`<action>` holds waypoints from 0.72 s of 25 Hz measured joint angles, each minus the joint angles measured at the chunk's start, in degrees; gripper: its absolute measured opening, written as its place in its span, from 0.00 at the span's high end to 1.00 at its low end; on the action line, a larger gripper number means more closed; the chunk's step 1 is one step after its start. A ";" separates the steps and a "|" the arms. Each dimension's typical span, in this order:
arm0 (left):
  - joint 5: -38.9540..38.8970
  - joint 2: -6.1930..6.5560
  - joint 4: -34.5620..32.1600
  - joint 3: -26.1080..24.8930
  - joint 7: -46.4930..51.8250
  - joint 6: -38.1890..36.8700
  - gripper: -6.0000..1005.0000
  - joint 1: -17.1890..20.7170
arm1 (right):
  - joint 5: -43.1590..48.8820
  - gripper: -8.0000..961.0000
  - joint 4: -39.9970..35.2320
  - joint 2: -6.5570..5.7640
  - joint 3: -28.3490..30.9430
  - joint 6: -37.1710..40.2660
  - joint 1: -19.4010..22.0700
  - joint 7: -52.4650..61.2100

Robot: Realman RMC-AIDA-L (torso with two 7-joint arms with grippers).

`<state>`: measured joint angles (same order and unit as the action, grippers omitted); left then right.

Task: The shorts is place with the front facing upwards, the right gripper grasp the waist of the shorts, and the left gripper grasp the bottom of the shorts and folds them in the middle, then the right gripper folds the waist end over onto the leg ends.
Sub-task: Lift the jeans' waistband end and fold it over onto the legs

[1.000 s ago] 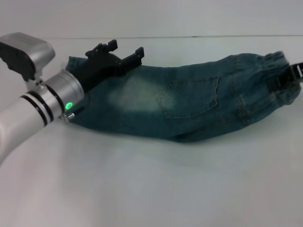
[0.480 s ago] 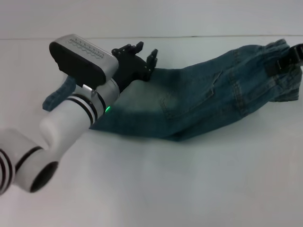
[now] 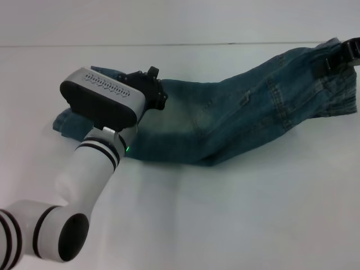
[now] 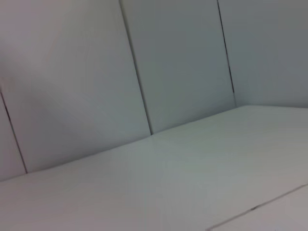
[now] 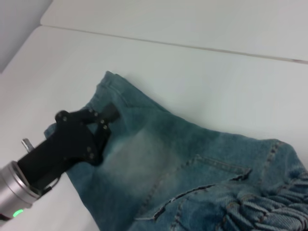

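Head view: my right gripper (image 3: 350, 52) is at the far right edge, pinching the waist (image 3: 337, 73) of the shorts (image 3: 225, 121) and lifting it off the table (image 3: 225, 225); the leg ends (image 3: 70, 121) lie flat at left. My left gripper (image 3: 147, 87) sits over the leg end; I can't tell whether its fingers grip cloth. Risk: if the left one only rests there, the legs drag when I carry the waist across and the fold goes crooked. A thin waist pinch could slip.

Shorts (image 3: 225, 121) across table (image 3: 225, 225); left gripper (image 3: 151, 90) over left end, right gripper (image 3: 350, 49) probably at far-right waist (image 3: 343, 79).
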<state>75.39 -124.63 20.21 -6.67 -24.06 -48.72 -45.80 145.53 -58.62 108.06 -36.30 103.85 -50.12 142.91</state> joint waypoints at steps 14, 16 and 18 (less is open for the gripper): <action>0.02 0.00 2.06 -2.73 -1.14 2.36 0.99 -0.34 | -0.15 0.87 0.06 0.77 -0.36 -2.12 -3.11 0.27; 0.02 0.00 1.87 -2.77 -1.16 3.06 0.99 -0.48 | -0.16 0.87 0.21 0.84 -0.45 -2.51 -3.53 0.01; 0.02 0.00 1.73 -3.01 -1.17 4.47 0.99 -0.92 | -0.45 0.87 0.14 0.94 -0.43 -2.58 -3.93 -0.18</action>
<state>75.41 -124.62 21.94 -9.69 -25.23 -44.25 -46.72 145.08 -58.47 108.99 -36.72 101.27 -54.05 142.73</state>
